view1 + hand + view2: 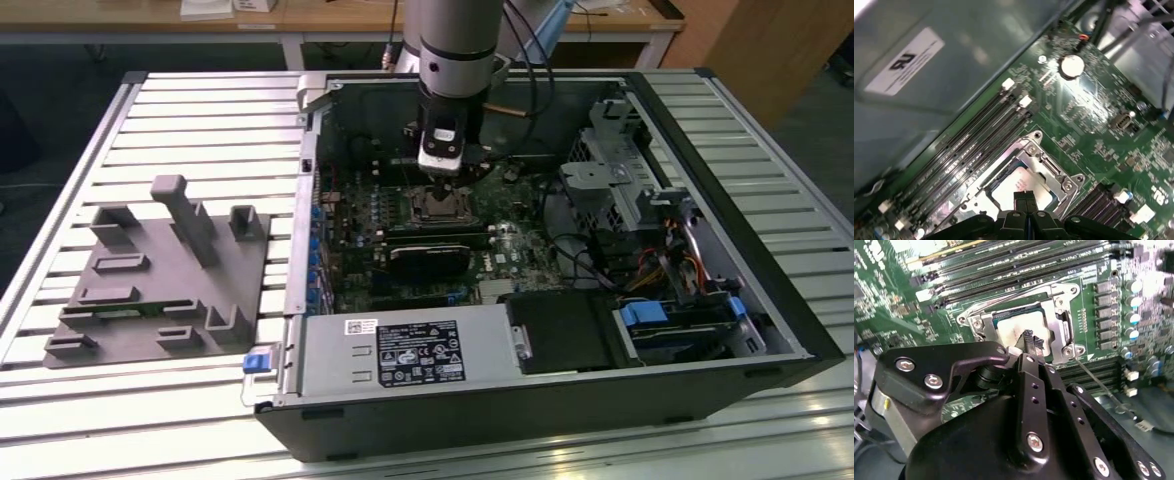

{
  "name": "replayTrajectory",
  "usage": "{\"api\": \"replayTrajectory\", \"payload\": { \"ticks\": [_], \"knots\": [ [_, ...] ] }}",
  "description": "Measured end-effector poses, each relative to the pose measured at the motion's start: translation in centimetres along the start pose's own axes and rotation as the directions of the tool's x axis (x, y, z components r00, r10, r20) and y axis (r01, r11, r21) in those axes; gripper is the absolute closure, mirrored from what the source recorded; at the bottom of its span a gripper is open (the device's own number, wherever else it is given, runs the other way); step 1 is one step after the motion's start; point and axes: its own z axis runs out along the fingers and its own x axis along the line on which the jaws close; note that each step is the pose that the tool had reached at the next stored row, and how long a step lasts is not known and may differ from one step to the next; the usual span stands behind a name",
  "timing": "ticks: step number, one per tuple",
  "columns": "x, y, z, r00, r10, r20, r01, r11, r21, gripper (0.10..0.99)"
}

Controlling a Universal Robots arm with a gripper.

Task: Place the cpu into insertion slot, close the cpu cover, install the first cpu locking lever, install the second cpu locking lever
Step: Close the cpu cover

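Currently found inside the open computer case [787,300], over the middle of the green motherboard [884,290]: gripper [441,185], pointing straight down at the insertion slot [441,207].

Fingertips pressed together in both wrist views, with nothing clamped between them. Tip of the gripper [1031,342] at, or just above, one edge of the cpu [1009,330]; actual contact not confirmable.

Cpu [1014,182] lying flat in the slot, pale metal top upward, just beside the long memory slots [979,135]. Cpu cover [1059,305] apparently lowered around it, the chip showing through the central window. Thin wire locking lever [1099,382] jutting away from one corner of the socket; judged not latched.

Handling, as judgement only:
- Cpu: light, rigid, thin, smooth-topped. Likely fragile on the underside and at the socket contacts. Best taken by two opposite edges and kept level, never dragged sideways.
- Cover: thin sheet metal, probably hinged and slightly springy. Best pushed on the frame bar, not through the window.
- Lever: stiff, springy wire, likely to slip off smooth fingertips. Best engaged near its free end.
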Motion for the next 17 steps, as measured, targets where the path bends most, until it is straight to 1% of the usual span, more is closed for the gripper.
{"api": "replayTrajectory", "payload": {
  "ticks": [2, 4, 7, 9, 12, 15, 17],
  "knots": [
    [0.00, 0.00, 0.02, 0.9993, -0.036, -0.0006, 0.036, 0.9993, 0.000, 0.980],
    [0.00, 0.00, 0.03, 0.9974, -0.072, -0.0013, 0.072, 0.9974, 0.001, 0.980],
    [0.00, 0.00, 0.06, 0.9919, -0.127, -0.0022, 0.127, 0.9919, 0.001, 0.980],
    [0.00, 0.00, 0.08, 0.9867, -0.163, -0.0028, 0.163, 0.9867, 0.001, 0.980],
    [0.00, 0.00, 0.10, 0.9764, -0.216, -0.0038, 0.216, 0.9765, 0.001, 0.980],
    [0.00, 0.00, 0.13, 0.9629, -0.270, -0.0049, 0.270, 0.9629, 0.002, 0.980],
    [0.00, 0.00, 0.17, 0.9526, -0.304, -0.0055, 0.304, 0.9526, 0.001, 0.980]
  ]
}}
